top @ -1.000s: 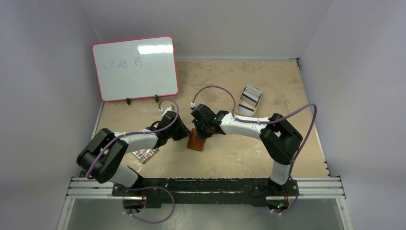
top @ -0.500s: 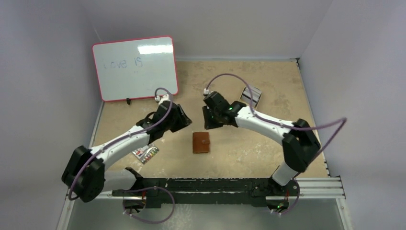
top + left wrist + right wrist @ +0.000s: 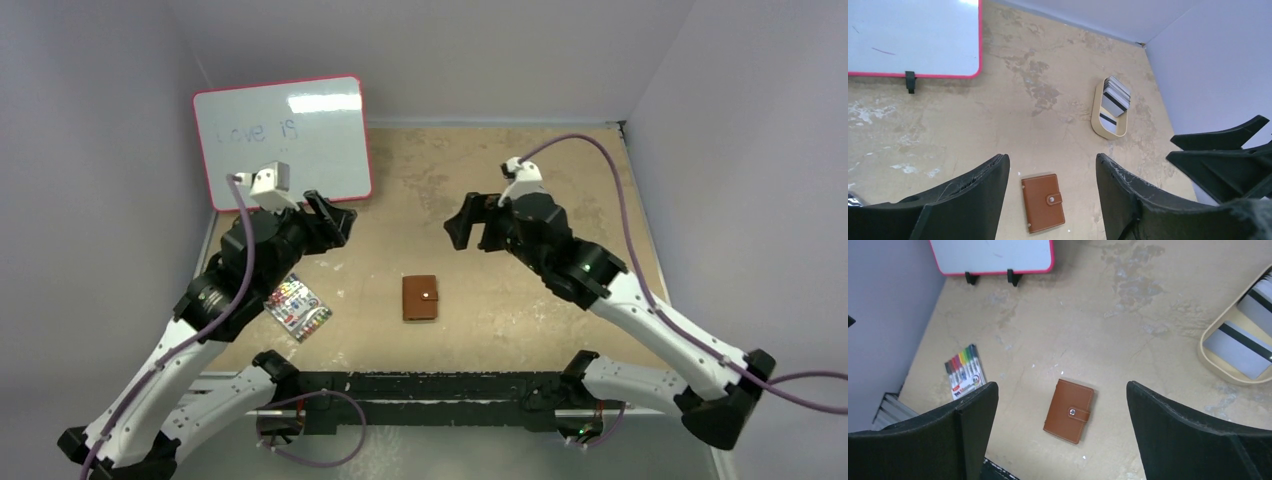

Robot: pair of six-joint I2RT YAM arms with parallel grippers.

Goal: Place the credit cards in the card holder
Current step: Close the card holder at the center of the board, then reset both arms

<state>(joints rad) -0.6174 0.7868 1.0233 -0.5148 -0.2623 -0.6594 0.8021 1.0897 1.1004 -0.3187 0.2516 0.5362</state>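
A closed, snapped brown card holder (image 3: pixel 420 297) lies flat on the bench (image 3: pixel 520 310). Credit cards (image 3: pixel 1115 95) sit in an oval tin (image 3: pixel 1095 107), well apart. Left end effector (image 3: pixel 335 218) and right end effector (image 3: pixel 473 222) hover released, empty. Loading looks unfinished, and the holder's contents are hidden.

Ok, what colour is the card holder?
Brown card holder with a silver snap; right wrist view shows it best.

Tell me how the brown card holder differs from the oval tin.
The card holder is a brown rectangle; the oval tin is tan and rounded. The card holder lies snapped shut; the oval tin is open-topped, holding striped cards. Both rest on the table, untouched.
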